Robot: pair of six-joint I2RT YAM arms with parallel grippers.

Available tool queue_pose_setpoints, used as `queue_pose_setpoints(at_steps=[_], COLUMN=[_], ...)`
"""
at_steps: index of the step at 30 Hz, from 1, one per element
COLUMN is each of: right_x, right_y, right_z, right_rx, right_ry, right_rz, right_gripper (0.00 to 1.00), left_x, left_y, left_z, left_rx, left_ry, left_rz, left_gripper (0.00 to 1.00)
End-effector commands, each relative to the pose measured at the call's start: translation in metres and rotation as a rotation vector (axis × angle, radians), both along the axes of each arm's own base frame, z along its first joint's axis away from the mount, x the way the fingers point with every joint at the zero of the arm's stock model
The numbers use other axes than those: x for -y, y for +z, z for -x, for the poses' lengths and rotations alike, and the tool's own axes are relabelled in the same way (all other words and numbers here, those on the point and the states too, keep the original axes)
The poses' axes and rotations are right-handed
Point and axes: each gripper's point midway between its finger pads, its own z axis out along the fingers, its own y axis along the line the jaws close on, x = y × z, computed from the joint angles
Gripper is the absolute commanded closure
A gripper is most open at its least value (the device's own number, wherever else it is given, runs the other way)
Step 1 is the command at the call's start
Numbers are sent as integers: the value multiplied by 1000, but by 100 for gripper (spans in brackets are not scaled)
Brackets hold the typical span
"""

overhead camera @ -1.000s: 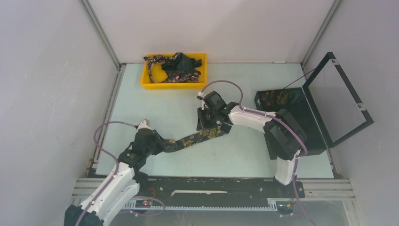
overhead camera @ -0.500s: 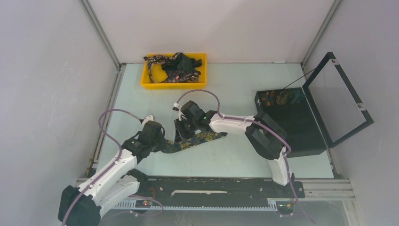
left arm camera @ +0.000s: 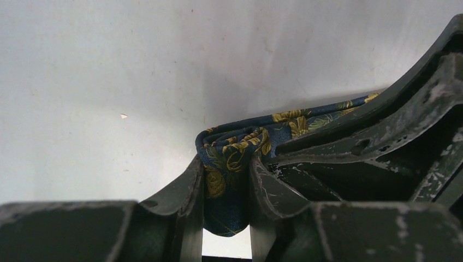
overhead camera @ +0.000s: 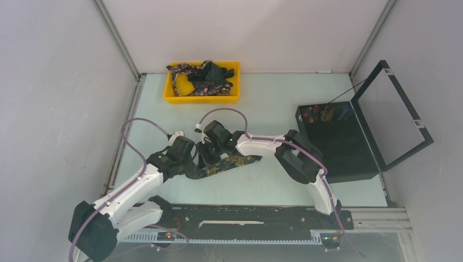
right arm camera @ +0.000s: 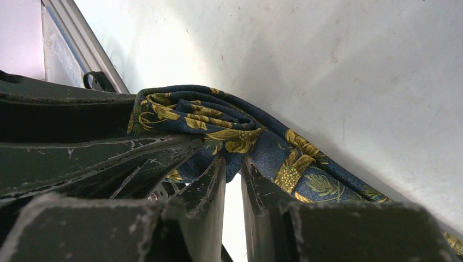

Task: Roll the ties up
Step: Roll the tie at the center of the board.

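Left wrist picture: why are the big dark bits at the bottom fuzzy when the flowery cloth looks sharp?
Left wrist view: the left gripper's fingers sit nearest the lens, so they blur; the tie is farther off and crisp, with a soft shadow on the table. Right wrist view: same, right gripper's fingers soft, tie sharp.

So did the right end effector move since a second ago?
Yes. The right end effector slid left, farther from the black box, not gripping the tie.

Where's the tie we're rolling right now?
Top view: the tie lies left of centre on the table, pinched by the left gripper, nearer the arms than the yellow tray.
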Motion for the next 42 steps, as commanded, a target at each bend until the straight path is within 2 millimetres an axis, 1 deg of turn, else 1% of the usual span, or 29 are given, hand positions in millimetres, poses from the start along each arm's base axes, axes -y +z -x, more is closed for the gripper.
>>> queue_pose_setpoints(at_steps=[1,3,5,13,18,22,24,28,31,36,39,41,42], right_x=[-8,-1,8,60,90,111,123,142,152,163,167,170,172], right_y=[5,4,9,30,32,30,27,26,27,26,27,27,27], right_z=[9,5,-3,-45,-63,-74,-80,-88,-90,-90,-90,-90,-90], right_rx=[-2,3,12,71,86,89,88,94,99,102,107,108,107], right_ry=[23,8,-15,-147,-220,-274,-306,-363,-386,-407,-413,-420,-422], right_rz=[-30,-18,-19,-13,16,49,66,94,102,114,118,123,125], right_gripper=[80,81,81,82,82,82,82,82,82,83,83,83,83], left_x=[-1,-1,0,6,9,6,8,13,17,30,41,47,50], left_y=[16,16,15,7,5,6,6,1,-2,-6,-14,-19,-21], left_z=[-10,-9,-8,-3,-3,-4,-5,-6,-7,-8,-9,-8,-8], left_rx=[25,7,-11,-80,-116,-155,-168,-200,-219,-240,-263,-276,-281], left_ry=[-27,-37,-53,-110,-141,-150,-159,-182,-194,-222,-242,-254,-258], left_rz=[-71,-104,-132,-238,-318,-430,-469,-542,-585,-636,-645,-648,-649], left_gripper=[100,100,100,100,100,100,100,100,100,100,100,98,96])
